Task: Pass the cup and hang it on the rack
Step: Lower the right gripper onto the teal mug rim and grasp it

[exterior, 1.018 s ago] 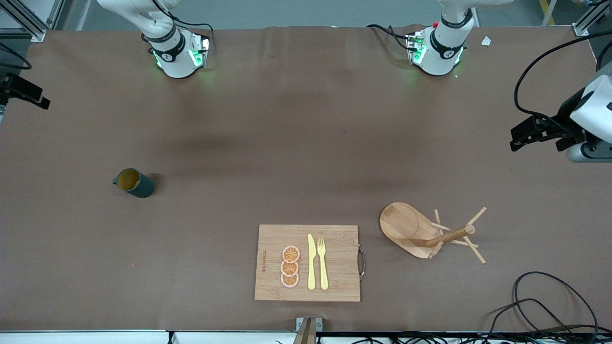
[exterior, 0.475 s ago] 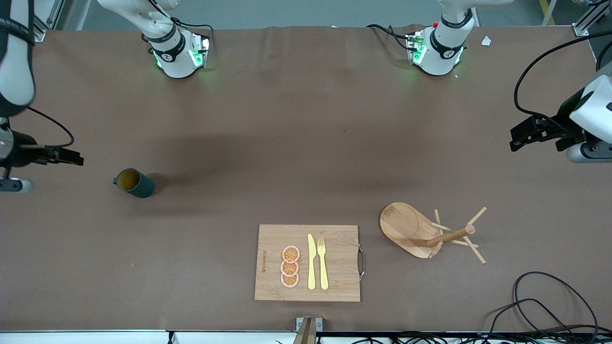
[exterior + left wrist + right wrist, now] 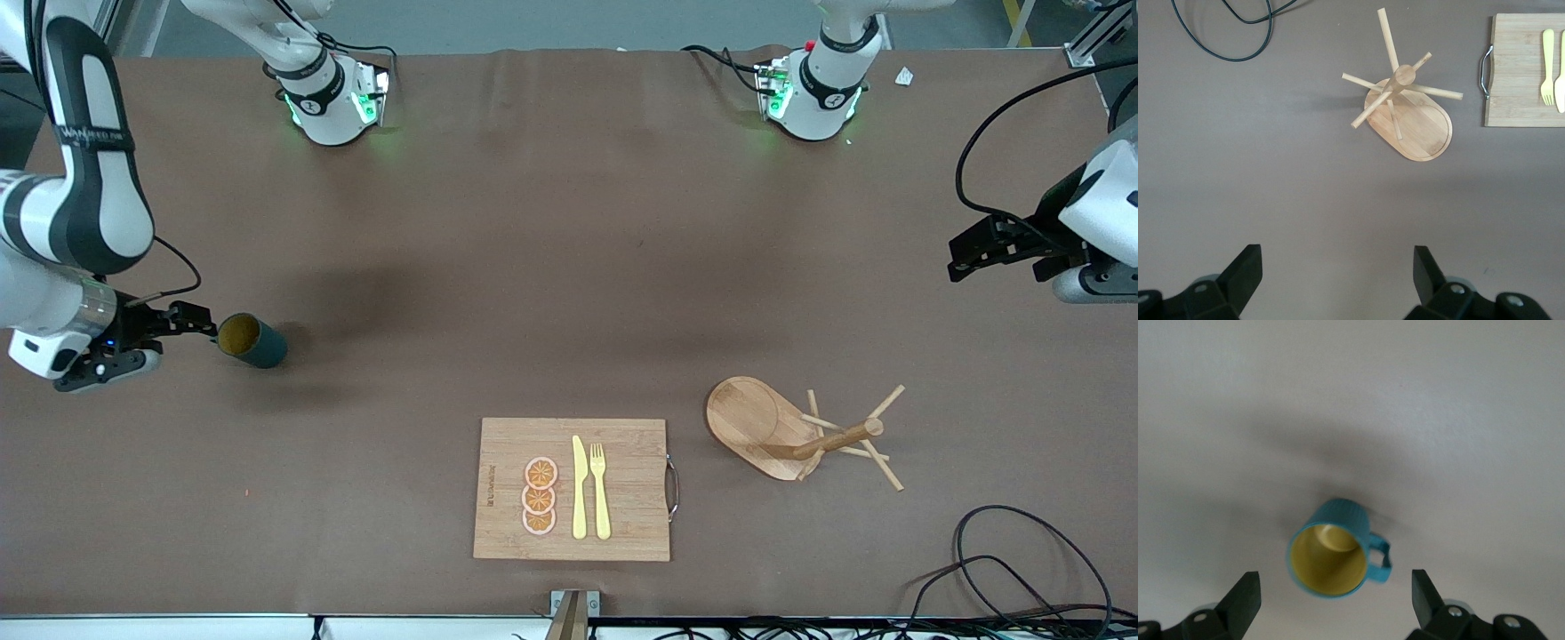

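The dark teal cup (image 3: 253, 341) stands upright on the brown table toward the right arm's end; the right wrist view looks down into its yellow inside (image 3: 1330, 555), with the handle (image 3: 1381, 559) at its side. My right gripper (image 3: 199, 322) is open and hovers well above the cup's rim, its fingers (image 3: 1245, 593) spread wider than the cup and touching nothing. The wooden rack (image 3: 836, 439) stands on its oval base (image 3: 747, 418) toward the left arm's end. My left gripper (image 3: 969, 253) waits open above bare table, looking down on the rack (image 3: 1403, 75).
A bamboo cutting board (image 3: 631, 489) with a yellow knife (image 3: 579, 489), a fork (image 3: 600, 489) and orange slices (image 3: 539, 498) lies near the front edge, beside the rack. Black cable (image 3: 1013, 560) loops at the table corner nearest the camera, at the left arm's end.
The right arm has swung in from the table's edge and brought its open gripper down toward the cup, still well above it. The left arm, the cup and the rack have not moved.
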